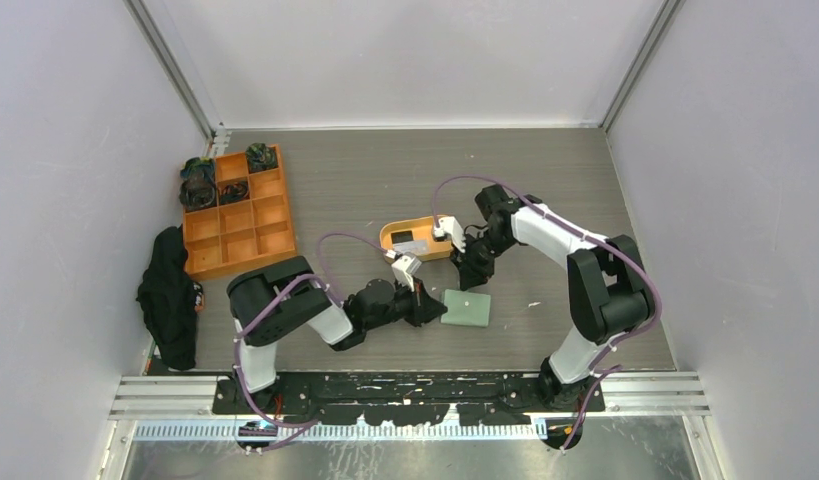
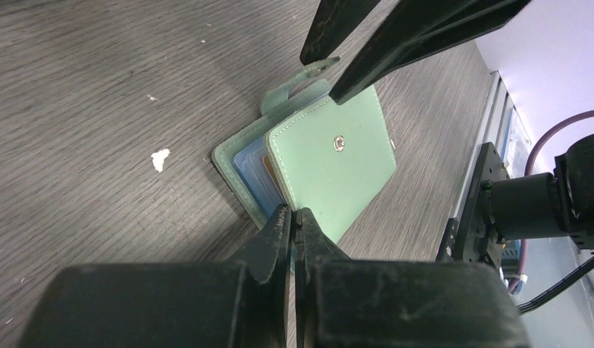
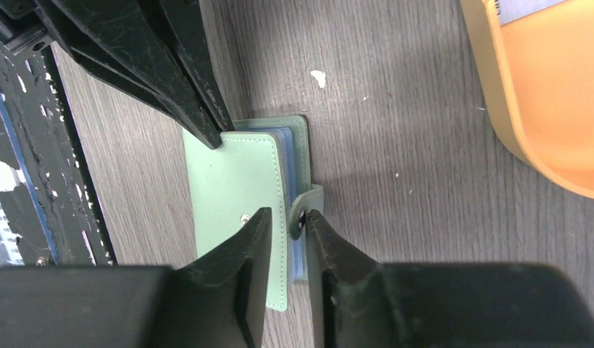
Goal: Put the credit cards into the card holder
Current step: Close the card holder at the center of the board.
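We recorded bright, even, diffuse light from above, casting soft shadows. In the left wrist view, the near fingers were dark and blurred; the table was sharp.

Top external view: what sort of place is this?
Probably a lab robot cell: plain white walls box in a grey wood-grain table, left arm and right arm bolted to a black base rail.
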`<move>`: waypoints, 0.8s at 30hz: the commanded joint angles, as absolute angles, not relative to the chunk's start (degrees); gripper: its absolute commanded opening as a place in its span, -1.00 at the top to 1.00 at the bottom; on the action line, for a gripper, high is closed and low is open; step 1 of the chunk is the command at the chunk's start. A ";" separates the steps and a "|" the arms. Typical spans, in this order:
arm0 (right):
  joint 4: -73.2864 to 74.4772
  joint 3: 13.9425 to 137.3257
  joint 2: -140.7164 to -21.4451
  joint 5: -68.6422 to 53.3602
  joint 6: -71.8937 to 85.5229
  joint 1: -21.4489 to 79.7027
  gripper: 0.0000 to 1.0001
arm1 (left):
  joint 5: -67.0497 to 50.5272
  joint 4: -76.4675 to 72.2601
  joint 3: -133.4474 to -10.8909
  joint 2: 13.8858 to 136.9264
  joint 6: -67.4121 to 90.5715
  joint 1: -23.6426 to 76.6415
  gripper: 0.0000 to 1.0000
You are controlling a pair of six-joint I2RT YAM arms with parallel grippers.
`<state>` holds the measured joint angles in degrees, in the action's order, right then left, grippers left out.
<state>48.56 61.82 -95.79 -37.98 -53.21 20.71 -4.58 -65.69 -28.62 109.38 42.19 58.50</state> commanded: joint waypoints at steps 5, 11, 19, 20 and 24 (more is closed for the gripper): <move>50.92 62.41 -88.20 -42.22 -57.76 17.86 0.16 | -3.47 -55.38 -28.40 105.92 44.33 58.76 1.00; 60.29 65.99 -91.30 -44.23 -69.11 16.88 -0.01 | -4.47 -54.71 -28.82 105.97 45.29 58.73 1.00; 63.94 73.82 -101.96 -45.11 -68.10 16.87 0.02 | -5.16 -55.10 -29.02 106.37 45.93 58.77 1.00; 62.83 73.68 -102.06 -44.42 -66.66 16.95 0.02 | -5.10 -55.06 -28.95 106.28 45.88 58.78 1.00; 60.32 73.53 -103.24 -41.91 -63.55 16.96 0.09 | -5.27 -55.15 -29.11 106.63 45.92 58.72 1.00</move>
